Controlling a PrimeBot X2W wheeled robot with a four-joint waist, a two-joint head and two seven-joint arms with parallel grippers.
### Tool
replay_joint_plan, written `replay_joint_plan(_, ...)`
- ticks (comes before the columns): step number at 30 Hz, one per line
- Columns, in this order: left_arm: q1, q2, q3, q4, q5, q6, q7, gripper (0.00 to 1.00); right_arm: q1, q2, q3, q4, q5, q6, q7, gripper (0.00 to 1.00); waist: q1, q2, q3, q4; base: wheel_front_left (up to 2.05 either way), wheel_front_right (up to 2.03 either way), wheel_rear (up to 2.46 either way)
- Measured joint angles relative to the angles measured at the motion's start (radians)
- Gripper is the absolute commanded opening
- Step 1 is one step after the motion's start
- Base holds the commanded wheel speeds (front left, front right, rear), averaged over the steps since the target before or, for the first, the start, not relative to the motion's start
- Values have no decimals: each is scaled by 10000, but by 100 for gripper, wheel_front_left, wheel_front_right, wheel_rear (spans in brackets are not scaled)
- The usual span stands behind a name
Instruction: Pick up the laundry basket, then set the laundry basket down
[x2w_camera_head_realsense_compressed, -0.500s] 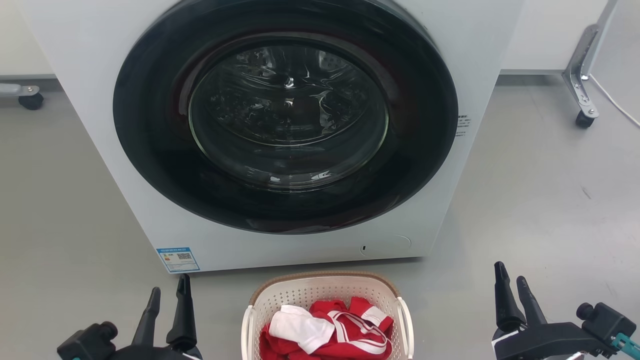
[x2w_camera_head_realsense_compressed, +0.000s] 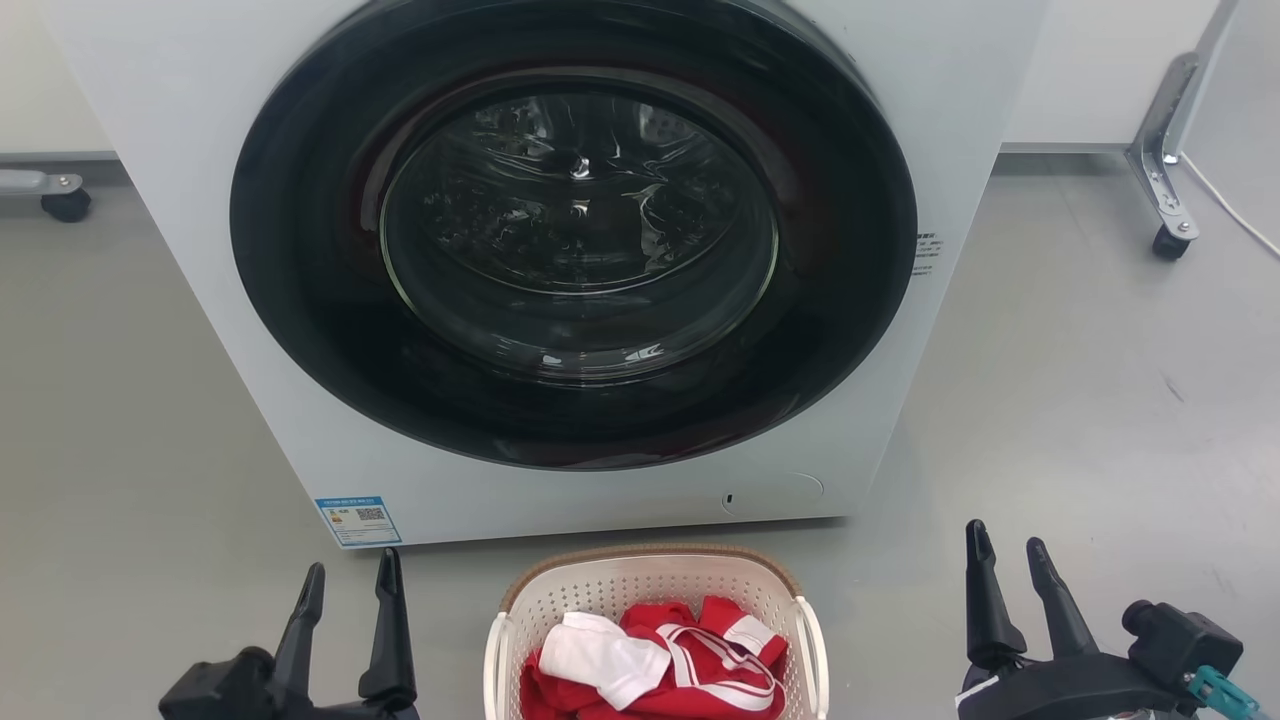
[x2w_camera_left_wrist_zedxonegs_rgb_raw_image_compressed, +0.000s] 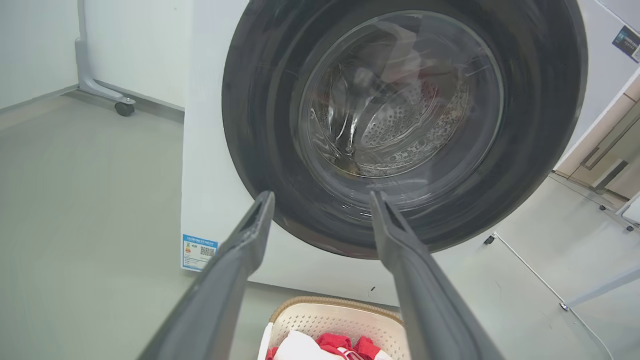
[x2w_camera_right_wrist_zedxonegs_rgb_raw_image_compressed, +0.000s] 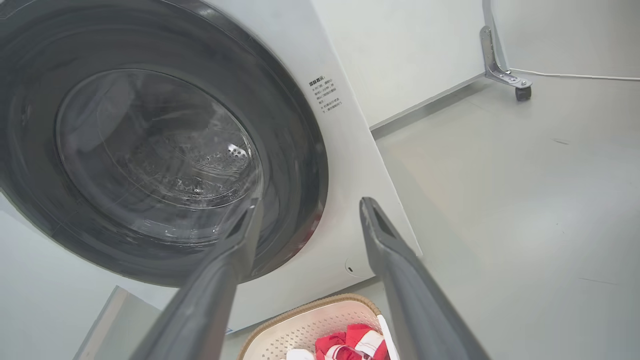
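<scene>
Head view, laundry basket (x2w_camera_head_realsense_compressed: 640, 592): it stands on the grey floor (x2w_camera_head_realsense_compressed: 1080, 400) just in front of the washing machine (x2w_camera_head_realsense_compressed: 180, 300), between my two claws and touched by neither.
Head view, clothes (x2w_camera_head_realsense_compressed: 660, 665): red and white garments lie inside the basket.
Head view, left claw (x2w_camera_head_realsense_compressed: 352, 565): at the lower left, beside the basket, its prongs parted and holding nothing.
Head view, right claw (x2w_camera_head_realsense_compressed: 1005, 537): at the lower right, a little farther from the basket, spread wide and empty.
Head view, door (x2w_camera_head_realsense_compressed: 570, 420): round, dark-rimmed and shut, with the drum showing through the glass.
Head view, blue sticker (x2w_camera_head_realsense_compressed: 358, 521): on the machine's lower left corner, with a QR code. The print is too small for me to read.
Head view, small print (x2w_camera_head_realsense_compressed: 928, 253): a few dark lines to the right of the door, unreadable.
Left wrist view, fingers (x2w_camera_left_wrist_zedxonegs_rgb_raw_image_compressed: 240, 260): my left pair stand apart, with the door behind them and the basket's brown rim low between them.
Left wrist view, dark label (x2w_camera_left_wrist_zedxonegs_rgb_raw_image_compressed: 627, 42): high on the machine at the top right, too blurred to read.
Right wrist view, fingers (x2w_camera_right_wrist_zedxonegs_rgb_raw_image_compressed: 395, 270): apart, with nothing between them. The basket and its red cloth sit below.
Right wrist view, print: short lines of characters on the white front beside the door. I cannot make them out.
</scene>
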Motion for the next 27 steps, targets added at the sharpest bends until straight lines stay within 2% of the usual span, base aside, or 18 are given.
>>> replay_joint_plan(27,589,-8,-545,-947,3962,665,-1041,100,380,4,639,-855,-3996,-704,-1014,100,0,0,-60,36,0,0,0)
